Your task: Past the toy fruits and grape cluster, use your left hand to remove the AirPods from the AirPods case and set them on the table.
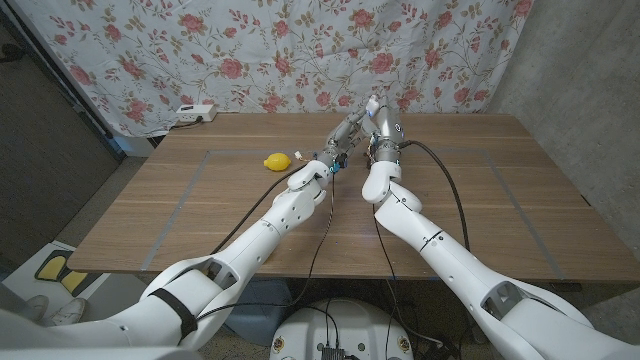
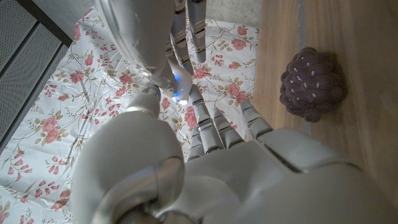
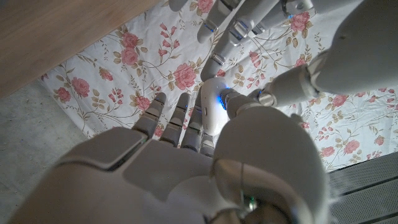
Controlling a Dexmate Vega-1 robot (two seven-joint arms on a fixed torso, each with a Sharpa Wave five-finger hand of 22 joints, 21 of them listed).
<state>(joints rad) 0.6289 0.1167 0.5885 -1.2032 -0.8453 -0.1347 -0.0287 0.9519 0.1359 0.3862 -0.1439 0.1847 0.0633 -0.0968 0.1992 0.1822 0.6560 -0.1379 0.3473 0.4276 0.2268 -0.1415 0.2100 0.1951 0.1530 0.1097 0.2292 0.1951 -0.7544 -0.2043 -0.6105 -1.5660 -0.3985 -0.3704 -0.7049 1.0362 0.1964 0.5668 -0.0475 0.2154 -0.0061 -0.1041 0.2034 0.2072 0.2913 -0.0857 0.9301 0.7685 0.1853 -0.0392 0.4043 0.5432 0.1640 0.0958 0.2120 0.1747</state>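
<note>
Both hands meet above the table's far middle. My right hand pinches a small white rounded AirPods case between thumb and fingers. My left hand reaches toward it, and its fingers come close to the case from the other side. A white piece with a blue glow shows between the two hands. I cannot tell whether the left fingers hold anything, and no earbud is visible. The purple grape cluster lies on the table beside my left hand.
A yellow toy lemon lies left of the hands. A white power strip sits at the table's back left edge. A floral curtain hangs behind the table. Cables trail along both forearms.
</note>
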